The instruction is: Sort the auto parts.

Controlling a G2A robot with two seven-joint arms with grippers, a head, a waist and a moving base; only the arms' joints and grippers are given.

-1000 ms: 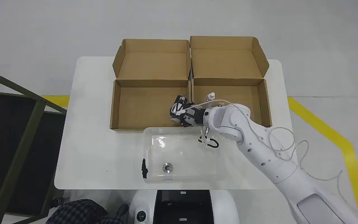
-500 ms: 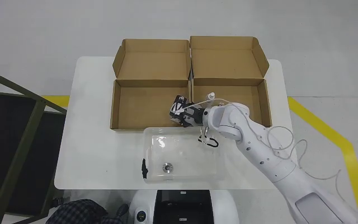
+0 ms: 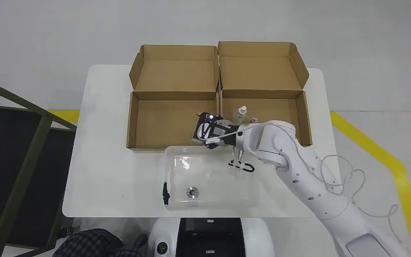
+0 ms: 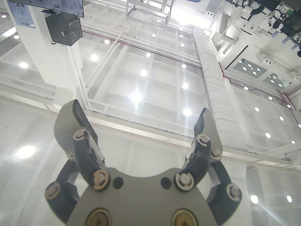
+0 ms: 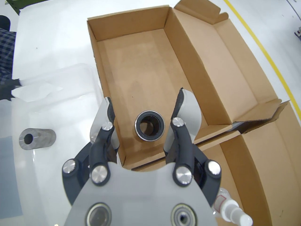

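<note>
My right gripper hangs open over the near right corner of the left cardboard box. A black-and-steel bearing ring lies on the box floor below the gap between the fingers, untouched. A short grey metal cylinder rests in the clear plastic bin. The right cardboard box holds a small white spray bottle. My left gripper points up at the ceiling, open with nothing between its fingers.
Both boxes have their lids folded back toward the table's far edge. In the bin there is also a small black clip on the left wall, and a black loop hangs from my right arm. A green frame stands left of the white table.
The right gripper has shifted slightly toward the bin side of the left box and tilted, and the arm behind it has drawn back a little.
</note>
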